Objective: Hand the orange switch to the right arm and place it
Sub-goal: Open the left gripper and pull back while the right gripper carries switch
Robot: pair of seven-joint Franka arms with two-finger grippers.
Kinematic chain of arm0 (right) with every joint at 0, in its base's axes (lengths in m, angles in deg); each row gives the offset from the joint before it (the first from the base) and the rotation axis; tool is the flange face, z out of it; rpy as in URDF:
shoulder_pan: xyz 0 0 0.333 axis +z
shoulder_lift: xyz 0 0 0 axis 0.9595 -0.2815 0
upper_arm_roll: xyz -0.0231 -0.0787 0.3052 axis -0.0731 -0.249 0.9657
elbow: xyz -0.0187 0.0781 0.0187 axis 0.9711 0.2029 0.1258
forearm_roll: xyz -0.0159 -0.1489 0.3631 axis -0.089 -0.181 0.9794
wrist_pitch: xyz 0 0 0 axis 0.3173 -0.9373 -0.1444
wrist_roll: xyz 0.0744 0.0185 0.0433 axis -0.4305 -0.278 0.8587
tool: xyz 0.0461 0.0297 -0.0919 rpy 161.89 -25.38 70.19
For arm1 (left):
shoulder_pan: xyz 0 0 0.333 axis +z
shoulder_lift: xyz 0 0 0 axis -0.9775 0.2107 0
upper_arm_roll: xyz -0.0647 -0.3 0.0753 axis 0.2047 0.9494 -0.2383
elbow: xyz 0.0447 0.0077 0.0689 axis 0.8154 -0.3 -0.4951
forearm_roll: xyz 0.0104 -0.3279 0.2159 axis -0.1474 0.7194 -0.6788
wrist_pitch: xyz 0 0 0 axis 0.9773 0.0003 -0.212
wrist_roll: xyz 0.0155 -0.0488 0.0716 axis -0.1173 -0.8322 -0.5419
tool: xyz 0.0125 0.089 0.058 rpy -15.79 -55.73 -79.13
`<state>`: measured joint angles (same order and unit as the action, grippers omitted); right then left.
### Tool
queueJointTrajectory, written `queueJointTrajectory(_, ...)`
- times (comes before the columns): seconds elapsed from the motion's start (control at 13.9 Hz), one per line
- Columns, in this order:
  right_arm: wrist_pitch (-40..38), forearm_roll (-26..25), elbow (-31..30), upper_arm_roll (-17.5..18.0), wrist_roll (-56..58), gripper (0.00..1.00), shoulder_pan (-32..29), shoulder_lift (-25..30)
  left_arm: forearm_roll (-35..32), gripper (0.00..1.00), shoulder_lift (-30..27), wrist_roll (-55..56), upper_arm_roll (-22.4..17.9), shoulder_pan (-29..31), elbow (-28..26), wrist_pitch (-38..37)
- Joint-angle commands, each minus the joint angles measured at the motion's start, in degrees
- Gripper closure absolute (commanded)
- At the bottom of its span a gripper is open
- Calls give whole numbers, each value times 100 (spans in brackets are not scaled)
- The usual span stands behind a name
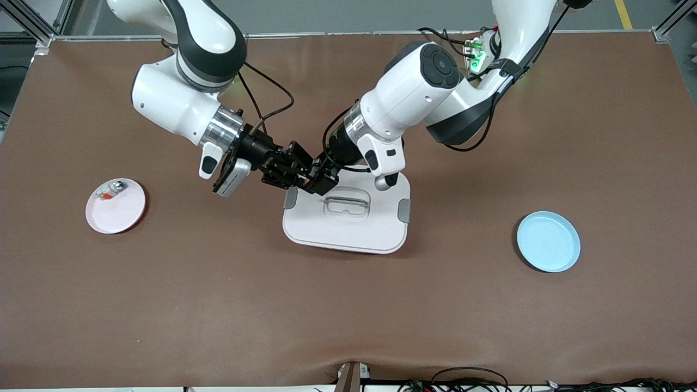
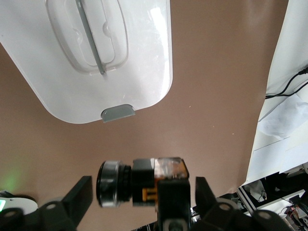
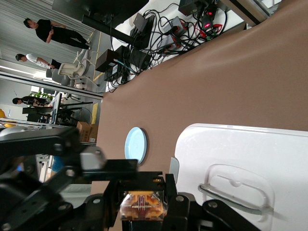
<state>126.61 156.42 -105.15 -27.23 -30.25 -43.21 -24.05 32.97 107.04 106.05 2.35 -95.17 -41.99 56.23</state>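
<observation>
The orange switch (image 2: 166,169) is a small black block with a clear orange cap and a silver ring. My right gripper (image 3: 142,196) is shut on it, the orange cap (image 3: 143,205) showing between its black fingers (image 3: 172,192). My left gripper (image 2: 142,192) is open, one finger (image 2: 81,195) on each side of the switch and not touching it. In the front view the right gripper (image 1: 294,170) and the left gripper (image 1: 320,178) meet tip to tip in the air over the corner of the white tray (image 1: 348,234) toward the right arm's end.
The white tray has a moulded handle and grey clips. A pink plate (image 1: 117,212) toward the right arm's end holds a white-grey piece with a red-orange bit (image 1: 110,190). A blue plate (image 1: 548,241) lies toward the left arm's end.
</observation>
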Motion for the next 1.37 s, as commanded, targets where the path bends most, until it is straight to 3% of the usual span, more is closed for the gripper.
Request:
queueJointTrajectory(0.0,-4,-25,-2,-18,454,100,-64,-65,81,0,-121,-19,-4,-15,2,-4)
queueJointTrajectory(0.43,-4,-114,-844,-27,2362,100,-495,-30,29,0,-402,-134,-5,169,-16,-170)
queueJointTrajectory(0.79,-56,-166,-1828,-36,4154,100,-1118,119,72,0,-1034,-677,13,713,-16,-1285)
queueJointTrajectory(1.01,-206,-998,-2181,-44,4500,100,-1566,172,90,0,-1446,-1300,13,1178,-16,-2023)
queueJointTrajectory(1.3,-513,-2650,-2515,-44,4518,100,-2234,286,99,0,-1895,-2706,-4,1829,-25,-3017)
